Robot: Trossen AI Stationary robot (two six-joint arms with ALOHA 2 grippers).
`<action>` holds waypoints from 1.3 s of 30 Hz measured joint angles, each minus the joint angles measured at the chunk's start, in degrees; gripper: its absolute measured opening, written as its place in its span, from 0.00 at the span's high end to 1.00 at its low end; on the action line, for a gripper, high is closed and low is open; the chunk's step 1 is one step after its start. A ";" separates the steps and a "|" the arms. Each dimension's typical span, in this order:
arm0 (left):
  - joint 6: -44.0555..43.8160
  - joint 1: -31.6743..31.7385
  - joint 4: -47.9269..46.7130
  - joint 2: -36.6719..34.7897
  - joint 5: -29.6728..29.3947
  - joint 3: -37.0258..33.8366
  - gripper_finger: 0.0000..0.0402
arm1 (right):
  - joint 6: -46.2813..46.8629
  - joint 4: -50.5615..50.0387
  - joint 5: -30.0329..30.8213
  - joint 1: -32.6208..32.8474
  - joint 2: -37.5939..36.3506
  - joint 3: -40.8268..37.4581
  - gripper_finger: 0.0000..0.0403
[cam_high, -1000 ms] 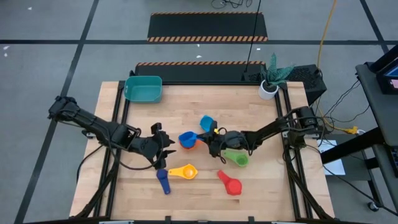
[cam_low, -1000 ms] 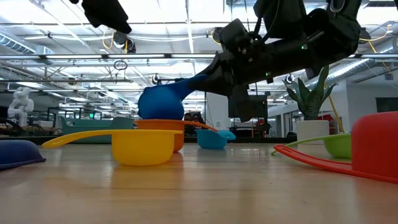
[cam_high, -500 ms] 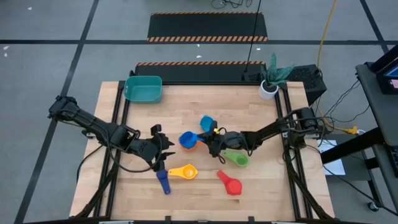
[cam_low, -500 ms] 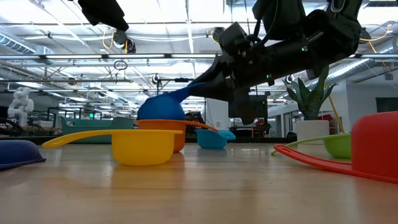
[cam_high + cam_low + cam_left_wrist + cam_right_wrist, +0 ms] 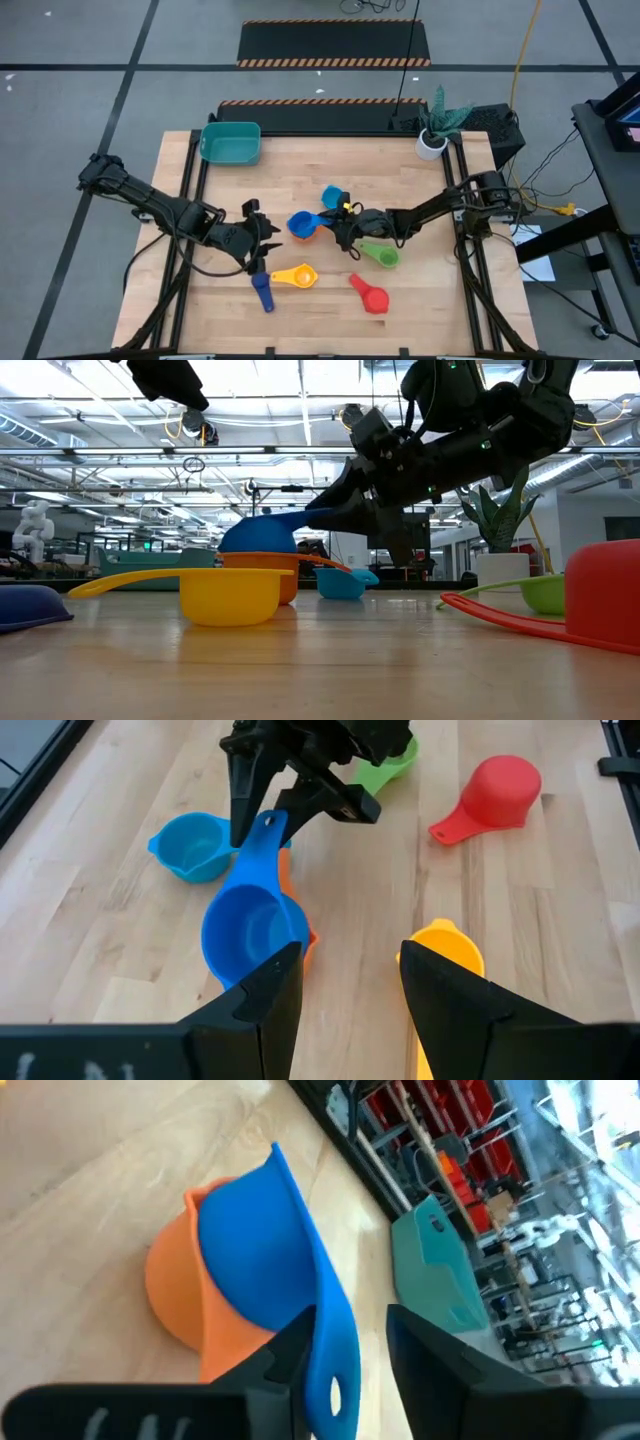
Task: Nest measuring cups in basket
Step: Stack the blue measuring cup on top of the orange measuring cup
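Observation:
A blue cup sits nested in an orange cup at mid-table. My right gripper is open and nearly level. Its fingers stand on either side of the blue cup's handle. My left gripper hangs open over the table left of the cups, with nothing between its fingers. Light blue, green, yellow, dark blue and red cups lie loose on the table. The teal basket stands at the far left. My right gripper's fingers come level from the table's right and lie along the blue cup's handle near its free end. A gap shows between the handle and one finger. Whether the other finger still touches it, I cannot tell. The cup's bowl rests in the orange cup.
A white pot with a plant stands at the far right corner. Bare wood lies between the basket and the cups and along the near edge. The yellow cup lies just in front of my left gripper.
My right gripper has opened and let go of the blue cup's handle, tipping a little as it did. The blue cup has settled lower into the orange cup, and its handle has dropped from a steep slant to nearly level.

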 joint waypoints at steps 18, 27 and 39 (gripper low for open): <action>0.24 0.00 -0.02 -0.02 0.02 0.00 0.57 | 20.29 -2.18 -9.08 -3.95 0.00 0.00 0.62; 0.26 0.00 -0.02 0.00 0.02 -0.01 0.57 | 28.00 -2.16 -16.30 -5.28 0.00 0.00 0.62; 0.30 0.00 0.13 0.00 0.04 -0.02 0.57 | 35.40 -1.73 -12.36 -6.85 -0.15 0.60 0.57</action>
